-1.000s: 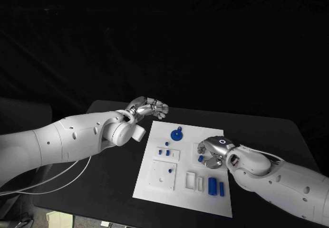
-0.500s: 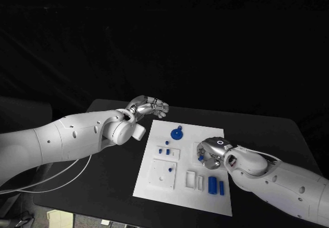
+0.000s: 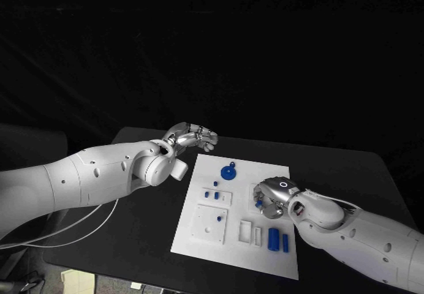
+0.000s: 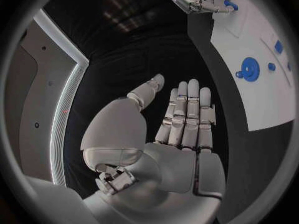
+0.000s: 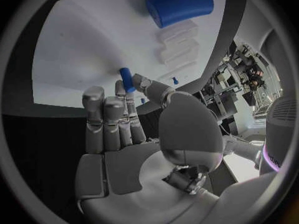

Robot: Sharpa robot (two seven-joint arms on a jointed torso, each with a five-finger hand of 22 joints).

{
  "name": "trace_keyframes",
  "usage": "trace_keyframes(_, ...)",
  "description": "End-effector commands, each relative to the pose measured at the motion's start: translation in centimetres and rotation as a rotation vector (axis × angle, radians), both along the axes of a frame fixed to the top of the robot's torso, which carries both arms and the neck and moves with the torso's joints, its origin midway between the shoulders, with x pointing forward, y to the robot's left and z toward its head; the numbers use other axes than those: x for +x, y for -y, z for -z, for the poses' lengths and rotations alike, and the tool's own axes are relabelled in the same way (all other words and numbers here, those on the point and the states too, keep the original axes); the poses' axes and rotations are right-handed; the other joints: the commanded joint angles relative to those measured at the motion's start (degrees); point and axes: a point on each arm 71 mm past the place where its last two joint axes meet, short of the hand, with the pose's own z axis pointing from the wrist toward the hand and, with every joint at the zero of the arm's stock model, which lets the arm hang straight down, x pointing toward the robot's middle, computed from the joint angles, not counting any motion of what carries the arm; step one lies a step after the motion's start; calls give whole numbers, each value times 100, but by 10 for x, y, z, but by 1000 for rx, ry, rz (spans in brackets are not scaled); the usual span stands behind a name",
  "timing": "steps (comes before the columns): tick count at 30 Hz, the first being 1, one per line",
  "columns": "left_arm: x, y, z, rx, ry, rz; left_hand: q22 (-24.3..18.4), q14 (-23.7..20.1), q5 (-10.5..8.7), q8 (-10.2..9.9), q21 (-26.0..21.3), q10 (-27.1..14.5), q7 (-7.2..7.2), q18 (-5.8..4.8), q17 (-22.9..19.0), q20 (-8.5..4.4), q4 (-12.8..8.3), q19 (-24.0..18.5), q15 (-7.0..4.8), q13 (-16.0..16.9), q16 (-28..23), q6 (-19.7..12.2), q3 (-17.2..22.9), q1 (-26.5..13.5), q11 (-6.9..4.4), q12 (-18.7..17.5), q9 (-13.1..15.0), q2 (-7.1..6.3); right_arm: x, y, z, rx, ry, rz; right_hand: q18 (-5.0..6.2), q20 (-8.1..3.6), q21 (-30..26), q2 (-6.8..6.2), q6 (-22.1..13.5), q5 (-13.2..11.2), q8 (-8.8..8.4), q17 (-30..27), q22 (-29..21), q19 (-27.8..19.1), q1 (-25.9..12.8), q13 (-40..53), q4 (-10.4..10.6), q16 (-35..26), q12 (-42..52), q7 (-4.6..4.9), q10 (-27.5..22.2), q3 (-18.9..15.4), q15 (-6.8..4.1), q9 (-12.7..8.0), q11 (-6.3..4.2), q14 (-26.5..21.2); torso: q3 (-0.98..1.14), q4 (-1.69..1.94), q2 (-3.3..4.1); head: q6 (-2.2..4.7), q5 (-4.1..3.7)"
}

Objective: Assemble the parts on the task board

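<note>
The white task board [image 3: 205, 242] lies in the middle of the black table. My right hand [image 3: 274, 199] hovers over the board's right half and pinches a small blue peg [image 5: 126, 79] between thumb and a finger. A thick blue cylinder [image 5: 179, 6] lies on the board beyond those fingers, near the board's front right [image 3: 275, 237]. A blue disc with a knob [image 3: 228, 174] sits near the far edge. My left hand [image 3: 190, 138] hangs over the table off the board's far left corner, fingers straight and holding nothing [image 4: 184, 119].
Two short blue pegs [image 3: 211, 196] stand in a small white block on the board's left half. A larger white block [image 3: 212, 223] and narrow white slots [image 3: 250, 233] lie nearer the front. Black table [image 3: 336, 177] surrounds the board.
My right hand has shifted slightly left and nearer over the board with the peg. The left hand has stayed where it was.
</note>
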Motion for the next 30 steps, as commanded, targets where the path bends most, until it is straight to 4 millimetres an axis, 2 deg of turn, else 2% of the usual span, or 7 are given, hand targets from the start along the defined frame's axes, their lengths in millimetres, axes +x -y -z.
trace_keyframes(1, 0, 3, -1, -14, 7, 15, 10, 18, -11, 20, -27, -45, 6, 81, 10, 23, 12, -29, 20, -10, -32, -53, -8, -21, 2, -16, -10, -15, -3, -1, -3, 23, 43, -9, 578, -61, 40, 67, 64, -8, 42, 6, 118, -9, 28, 19, 0, 30, 46, -1, 194, 41, -78, 8, -31, -32, -4, 0, -2, -5, 3)
trace_keyframes(7, 1, 2, -1, -13, 8, 12, 11, 18, -11, 21, -28, -45, 6, 81, 13, 23, 12, -29, 20, -10, -36, -53, -7, -22, 2, -16, -10, -12, -6, 1, -10, 49, 60, -6, 578, -78, 52, 66, 94, -9, 57, 6, 114, -3, 27, 36, -8, 28, 59, -14, 232, 63, -94, 17, -48, -35, -4, 0, -4, -5, 13)
trace_keyframes(16, 1, 0, -1, -11, 9, 7, 12, 19, -11, 22, -30, -46, 5, 82, 19, 23, 12, -30, 20, -11, -42, -53, -7, -22, 2, -15, -10, -8, -10, -3, -47, 128, 103, -20, 578, -91, 60, 50, 115, -9, 67, 5, 111, 2, 25, 49, -8, 27, 64, -23, 254, 74, -105, 25, -59, -35, -6, -9, -7, -11, 76)
trace_keyframes(21, 1, 0, -1, -12, 10, 8, 13, 20, -11, 23, -31, -46, 5, 82, 22, 23, 10, -30, 20, -12, -45, -53, -6, -21, 2, -15, -10, -8, -20, -25, -53, 167, 87, -69, 578, -95, 62, 49, 120, -9, 69, 5, 110, 4, 25, 52, -5, 27, 65, -25, 259, 77, -108, 27, -61, -34, -4, -9, -4, -11, 112)
trace_keyframes(25, 2, 1, -1, -12, 10, 8, 14, 20, -11, 23, -31, -46, 5, 82, 25, 23, 10, -30, 20, -12, -47, -53, -6, -21, 2, -15, -10, -7, -27, -51, -53, 191, 72, -116, 578, -96, 63, 52, 120, -8, 69, 5, 110, 4, 24, 54, -2, 26, 65, -25, 260, 79, -109, 27, -61, -35, 1, -4, -1, -19, 140)
trace_keyframes(30, 2, 4, -1, -13, 11, 11, 15, 21, -10, 24, -32, -45, 4, 82, 28, 23, 9, -31, 20, -12, -50, -52, -5, -19, 1, -14, -10, -6, -40, -84, -49, 205, 53, -182, 578, -99, 63, 59, 117, -8, 67, 4, 108, 4, 25, 55, 1, 24, 62, -25, 258, 84, -110, 27, -62, -36, -6, 6, -2, -28, 153)
